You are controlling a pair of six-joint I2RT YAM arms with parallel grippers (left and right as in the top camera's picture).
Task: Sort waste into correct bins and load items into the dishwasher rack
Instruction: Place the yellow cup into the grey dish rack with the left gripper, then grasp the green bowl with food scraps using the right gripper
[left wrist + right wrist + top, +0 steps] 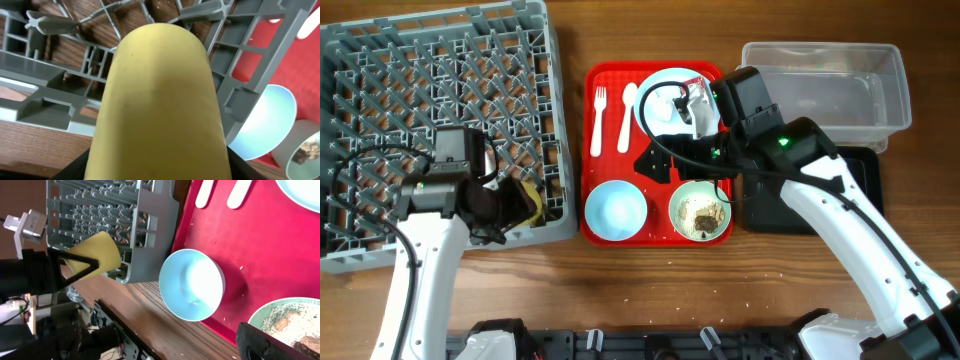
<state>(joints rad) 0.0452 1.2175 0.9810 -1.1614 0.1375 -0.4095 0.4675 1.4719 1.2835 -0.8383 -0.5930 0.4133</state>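
Observation:
My left gripper (pixel 510 203) is opening around the small yellow cup (pixel 528 199) at the front right corner of the grey dishwasher rack (pixel 440 60). The cup fills the left wrist view (pixel 160 100). My right gripper (pixel 658 160) hangs open and empty over the red serving tray (pixel 658 232), between the plate and the bowls. The pale blue plate (pixel 658 88) carries a white tissue (pixel 670 108) and a red wrapper (pixel 697 92). One bowl (pixel 616 210) is empty. The other bowl (pixel 701 211) holds rice and brown scraps. A white fork (pixel 599 120) and spoon (pixel 627 115) lie on the tray.
The clear tub (pixel 830 80) stands at the back right, and the black tray (pixel 865 190) sits in front of it, partly under my right arm. A few rice grains lie on the wooden table near the front edge.

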